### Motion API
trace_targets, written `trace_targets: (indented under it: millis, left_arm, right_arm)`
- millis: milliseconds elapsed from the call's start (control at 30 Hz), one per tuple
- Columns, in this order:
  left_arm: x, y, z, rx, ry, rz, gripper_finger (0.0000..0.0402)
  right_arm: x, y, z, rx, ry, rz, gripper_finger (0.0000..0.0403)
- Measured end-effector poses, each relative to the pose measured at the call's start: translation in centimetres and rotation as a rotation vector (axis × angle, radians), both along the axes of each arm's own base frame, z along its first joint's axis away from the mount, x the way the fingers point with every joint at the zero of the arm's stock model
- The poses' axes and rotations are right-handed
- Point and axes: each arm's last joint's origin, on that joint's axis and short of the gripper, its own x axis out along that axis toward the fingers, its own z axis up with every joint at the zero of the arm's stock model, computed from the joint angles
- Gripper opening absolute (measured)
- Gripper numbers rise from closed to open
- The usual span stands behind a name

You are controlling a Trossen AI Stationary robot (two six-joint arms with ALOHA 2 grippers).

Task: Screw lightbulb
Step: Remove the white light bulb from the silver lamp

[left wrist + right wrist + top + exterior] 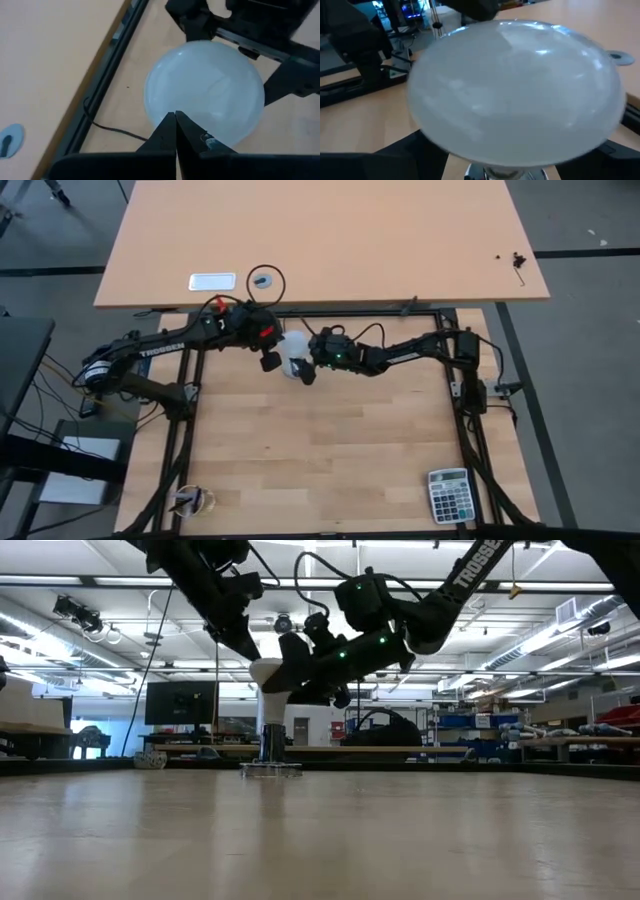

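The white lightbulb (267, 680) stands upright, wide face up. Its narrow base (270, 740) sits in a dark socket on a flat clear foot (270, 769) near the table's far edge. My right gripper (303, 367) is open, coming level from the right. Its fingers (192, 27) stand on either side of the bulb, below the wide face (515, 90). My left gripper (176, 120) is shut. It slants down from the left, with its tips over the near rim of the bulb's face (205, 95). My left gripper's shut tips lie over the rim of the bulb's face (172, 107), slanting down from the left; whether they touch it I cannot tell. My right gripper's fingers flank the bulb below its face; the bulb hides whether they touch it.
A calculator (448, 495) lies at the near right corner and a small roll (193, 500) at the near left. Black frame rails (470, 430) line the table's sides. Beyond the far edge, a second table holds a white plate (212, 281) and a grey disc (262, 279).
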Motion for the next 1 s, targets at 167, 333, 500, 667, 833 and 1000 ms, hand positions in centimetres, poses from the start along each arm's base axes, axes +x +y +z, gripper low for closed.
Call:
trace_targets:
  millis: [167, 333, 500, 667, 833, 1000]
  left_arm:
    - [0.1, 0.0, -0.2, -0.004, 0.01, -0.001, 0.0]
    - [0.0, 0.0, -0.2, -0.003, 0.01, -0.001, 0.0]
    - [0.0, -0.2, 0.0, 0.006, 0.001, -0.001, 0.0]
    - [-0.3, -0.3, 0.5, 0.02, -0.024, 0.0, 0.0]
    - [-0.8, -0.6, 2.1, 0.065, -0.126, -0.001, 0.0]
    - [-1.7, -1.0, 4.0, 0.11, -0.228, 0.0, 0.0]
  right_arm:
    - [0.1, 0.0, 0.2, -0.022, 0.008, 0.003, 0.0291]
    - [0.1, 0.0, 0.5, -0.039, 0.008, 0.008, 0.0268]
    - [0.0, 0.0, 0.7, -0.039, 0.003, 0.01, 0.0247]
    - [-0.1, 0.0, 1.2, -0.045, -0.003, 0.014, 0.0241]
    - [-0.4, -0.1, 2.8, -0.057, -0.041, 0.01, 0.024]
    - [-1.0, 0.0, 5.0, -0.073, -0.076, 0.012, 0.024]
